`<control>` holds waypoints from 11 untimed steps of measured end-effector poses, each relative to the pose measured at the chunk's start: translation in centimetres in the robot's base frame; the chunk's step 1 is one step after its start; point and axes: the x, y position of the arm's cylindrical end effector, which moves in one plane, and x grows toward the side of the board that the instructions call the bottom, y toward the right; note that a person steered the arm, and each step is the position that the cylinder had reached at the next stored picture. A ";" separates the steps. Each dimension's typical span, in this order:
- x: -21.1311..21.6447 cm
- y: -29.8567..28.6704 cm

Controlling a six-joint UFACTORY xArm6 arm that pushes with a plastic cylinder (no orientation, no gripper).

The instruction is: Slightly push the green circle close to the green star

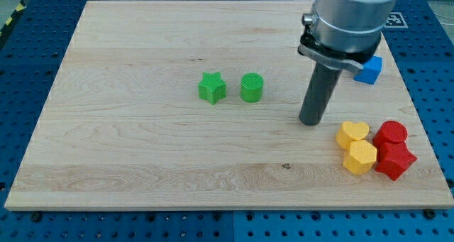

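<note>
**Green circle and green star sit side by side, my tip off to the right**

The wooden board [142, 150] fills most of the view, pale and grained, resting on a blue perforated table [28, 228] that shows around its edges.

The arm [351, 18] comes in from the view's top right as a thick grey cylinder with a dark collar, narrowing into the dark rod. My tip [311, 122] stands on the board right of centre. There is no gripper on this rig, so nothing is clenched, released or grasped; the rod simply ends on the wood and touches no block.

At the view's lower right a cluster of four blocks sits close together: a red cylinder [391, 133] above a red star [394, 161], and to their left a yellow heart [352, 133] above a yellow hexagon [360, 157]. The yellow pair touch each other and the red ones press against them. My tip is just up and left of the yellow heart, near it but apart.

A blue block [369, 69] lies near the board's right edge, partly hidden behind the arm; its shape cannot be fully made out.

Near the board's middle, the green circle [252, 87] stands just beside the green star [212, 87], on the star's right, with a narrow gap between them. My tip is to the right of the circle and slightly lower, well apart.
</note>
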 end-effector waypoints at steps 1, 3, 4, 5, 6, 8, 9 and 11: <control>-2.7 0.0; -3.9 -2.3; -3.9 -4.2; -4.1 -5.1; -5.4 -7.2; -5.5 -7.2; -5.5 -7.2; -5.5 -5.2</control>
